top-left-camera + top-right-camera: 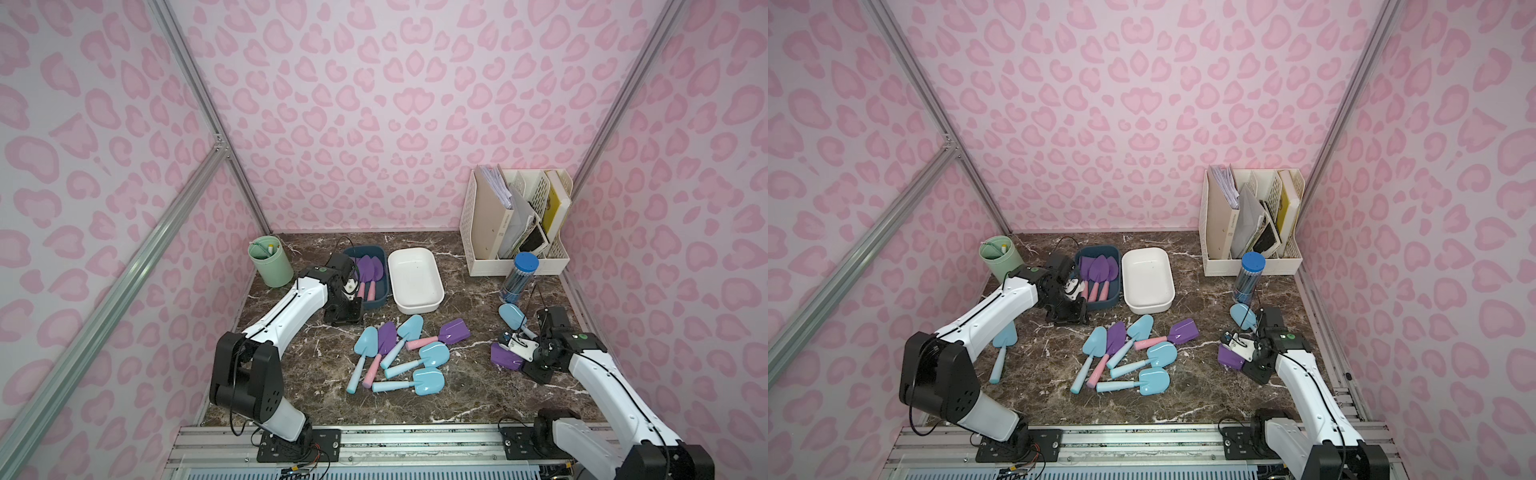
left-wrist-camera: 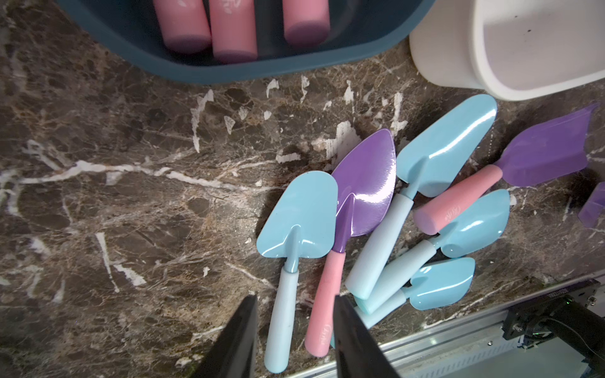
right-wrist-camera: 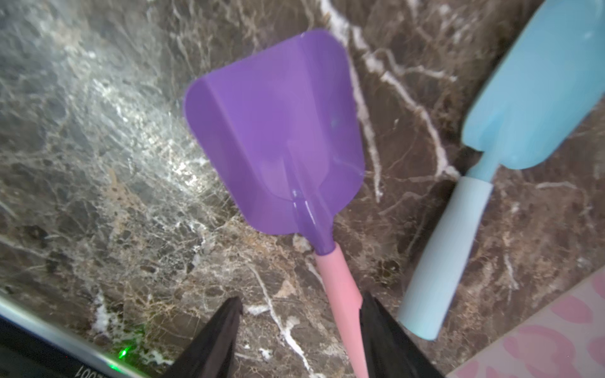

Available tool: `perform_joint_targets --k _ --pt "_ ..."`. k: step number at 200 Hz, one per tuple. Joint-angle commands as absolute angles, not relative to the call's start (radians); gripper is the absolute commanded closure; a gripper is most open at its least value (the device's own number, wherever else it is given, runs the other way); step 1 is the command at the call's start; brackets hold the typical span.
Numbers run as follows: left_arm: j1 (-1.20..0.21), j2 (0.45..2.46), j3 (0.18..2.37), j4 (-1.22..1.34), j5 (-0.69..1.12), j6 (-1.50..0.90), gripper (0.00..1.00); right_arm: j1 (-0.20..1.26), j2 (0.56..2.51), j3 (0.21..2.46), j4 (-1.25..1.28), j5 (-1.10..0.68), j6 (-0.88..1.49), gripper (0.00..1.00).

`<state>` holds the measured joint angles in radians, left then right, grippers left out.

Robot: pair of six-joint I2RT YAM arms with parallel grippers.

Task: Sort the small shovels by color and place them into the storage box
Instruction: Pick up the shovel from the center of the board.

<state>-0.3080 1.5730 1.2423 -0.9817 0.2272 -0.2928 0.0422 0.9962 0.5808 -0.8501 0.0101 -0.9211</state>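
Observation:
Several light blue and purple, pink-handled small shovels (image 1: 399,353) lie heaped mid-table. The dark blue storage box (image 1: 376,305) holds three purple shovels (image 1: 368,270); the white box (image 1: 417,308) beside it is empty. My left gripper (image 1: 343,318) (image 2: 294,299) hovers open and empty in front of the blue box. My right gripper (image 1: 530,368) (image 3: 301,297) is open above the pink handle of a purple shovel (image 3: 278,131) lying on the table; the handle touches neither finger yet. Beside it lies a blue shovel (image 1: 512,316). One more blue shovel (image 1: 1005,336) lies under my left arm.
A green cup (image 1: 270,262) stands at the back left. A white file holder (image 1: 515,224) and a blue-lidded pen tube (image 1: 517,278) stand at the back right. A metal rail (image 1: 415,440) runs along the table's front edge.

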Motion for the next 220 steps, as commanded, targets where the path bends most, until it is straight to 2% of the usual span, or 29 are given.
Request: perform_joint_targets --k 1,79,220 --pt "-0.308 1.575 1.243 -0.986 0.239 -0.295 0.57 0.037 1.016 0.571 -0.796 0.061 -0.966 0.36" --pt "-0.311 1.576 1.242 -0.986 0.249 -0.293 0.57 0.016 1.169 0.627 -0.720 0.187 -1.028 0.33" --pt "-0.309 1.590 1.248 -0.991 0.256 -0.290 0.57 0.015 1.171 0.563 -0.705 0.117 -1.042 0.35"
